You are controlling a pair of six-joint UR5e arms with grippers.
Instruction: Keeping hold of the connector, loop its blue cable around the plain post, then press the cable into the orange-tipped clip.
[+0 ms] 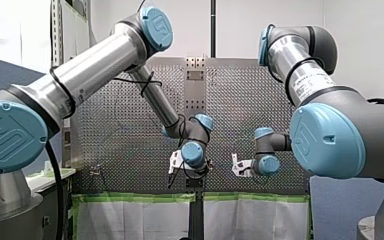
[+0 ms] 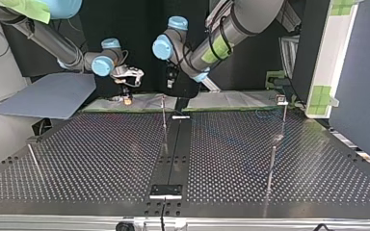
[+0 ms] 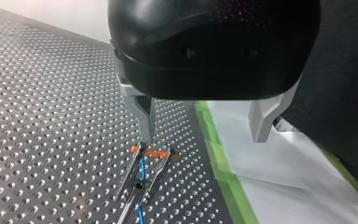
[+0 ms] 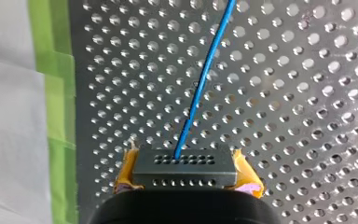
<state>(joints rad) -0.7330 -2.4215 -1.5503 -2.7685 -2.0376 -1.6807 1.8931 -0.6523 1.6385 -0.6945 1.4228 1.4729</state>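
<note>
Your right hand (image 4: 186, 171) clamps the connector (image 4: 185, 164); its blue cable (image 4: 205, 79) runs straight ahead over the worktop (image 4: 307, 93). Your left hand (image 3: 202, 137), spread wide, hangs just above the orange-tipped clip (image 3: 151, 153), nearer it.

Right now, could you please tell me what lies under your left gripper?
The orange-tipped clip stands under one finger of my open left gripper, with the blue cable running between its prongs. The gripper's body hides whatever lies behind.
</note>
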